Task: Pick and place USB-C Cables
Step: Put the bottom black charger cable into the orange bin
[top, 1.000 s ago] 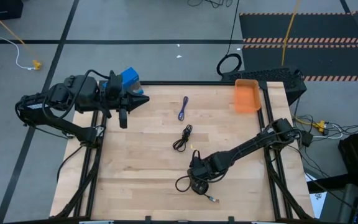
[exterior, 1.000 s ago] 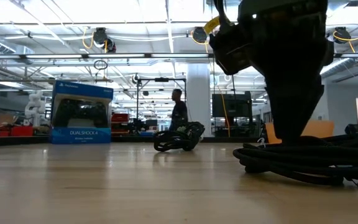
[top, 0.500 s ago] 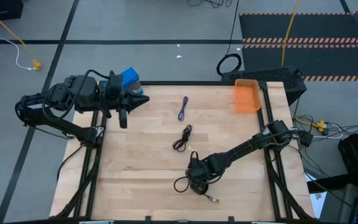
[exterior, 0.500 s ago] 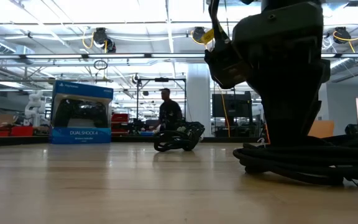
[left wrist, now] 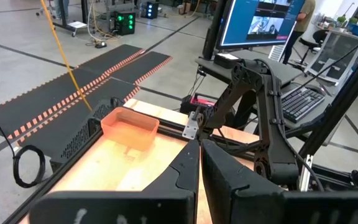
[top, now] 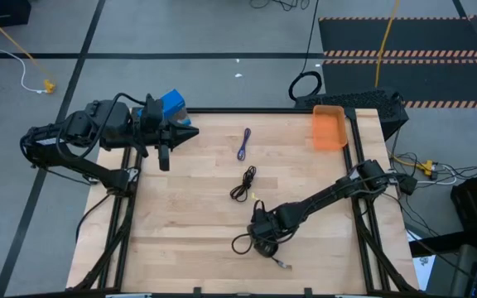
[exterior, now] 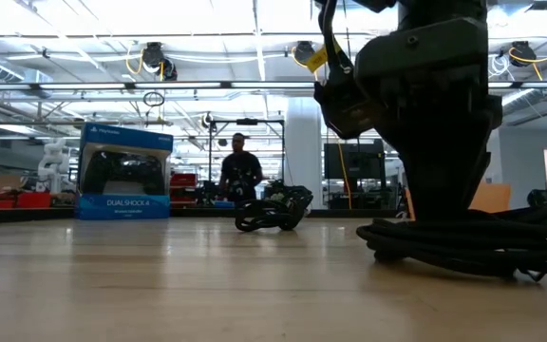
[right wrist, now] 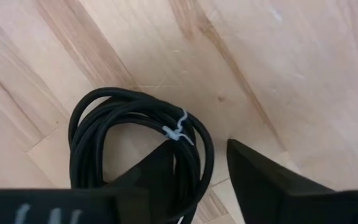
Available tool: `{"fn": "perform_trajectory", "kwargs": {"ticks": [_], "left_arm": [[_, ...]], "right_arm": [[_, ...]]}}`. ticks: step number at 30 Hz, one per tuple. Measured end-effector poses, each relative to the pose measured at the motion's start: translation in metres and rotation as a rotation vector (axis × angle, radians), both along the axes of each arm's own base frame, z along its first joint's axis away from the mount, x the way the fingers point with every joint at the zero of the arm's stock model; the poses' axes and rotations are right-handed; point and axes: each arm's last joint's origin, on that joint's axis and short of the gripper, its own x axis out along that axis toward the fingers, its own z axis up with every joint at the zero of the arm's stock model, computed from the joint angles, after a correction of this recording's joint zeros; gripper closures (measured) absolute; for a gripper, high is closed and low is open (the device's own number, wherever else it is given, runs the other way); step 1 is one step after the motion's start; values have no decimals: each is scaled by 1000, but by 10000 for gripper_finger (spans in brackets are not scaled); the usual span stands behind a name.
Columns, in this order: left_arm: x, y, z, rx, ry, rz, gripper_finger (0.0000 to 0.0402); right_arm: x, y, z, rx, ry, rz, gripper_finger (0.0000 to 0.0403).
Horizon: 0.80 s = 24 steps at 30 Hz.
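Note:
Three cables lie on the wooden table. A purple-blue bundle [top: 244,144] is toward the far edge. A black coil [top: 243,184] is at mid-table. A second black coil [top: 247,243], bound with a white tie [right wrist: 178,133], lies near the near edge. My right gripper [right wrist: 197,148] is open and low over this second coil [exterior: 463,249]. One finger [right wrist: 160,167] stands inside the loop and the other finger [right wrist: 253,168] outside it. My left gripper [top: 192,132] is shut and waits above the far-left corner. My right gripper comes down at the tied side of the coil [right wrist: 199,155] from above, with the bundled strands between its open fingers. The coil lies flat on the table. I cannot tell whether the fingers touch it.
An orange bin [top: 330,127] sits at the far-right corner of the table. A blue DualShock box [top: 170,105] stands at the far-left corner beside my left arm. A large black cable loop [top: 305,85] lies on the floor beyond the table. A person [exterior: 239,171] walks in the room behind.
My right gripper has moved down onto the near black coil. In the room behind, the person has walked across toward the left of the low view.

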Motion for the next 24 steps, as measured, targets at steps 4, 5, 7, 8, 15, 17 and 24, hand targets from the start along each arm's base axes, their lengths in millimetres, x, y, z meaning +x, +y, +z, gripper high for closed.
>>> {"fn": "perform_trajectory", "kwargs": {"ticks": [4,5,7,8,15,17,24], "left_arm": [[0,0,0,0,0,0,380],[0,0,0,1,1,0,380],[0,0,0,1,1,0,380],[0,0,0,1,1,0,380],[0,0,0,1,1,0,380],[0,0,0,1,1,0,380],[0,0,0,3,1,0,380]], "right_arm": [[-1,0,0,-3,8,0,301],[-1,0,0,-4,9,0,307],[-1,0,-1,-5,12,0,318],[-1,-1,-1,-5,12,-1,323],[-2,-1,-1,-5,19,-12,355],[-2,-1,-1,-6,23,-19,361],[-2,-1,-1,-6,25,-18,368]]}}
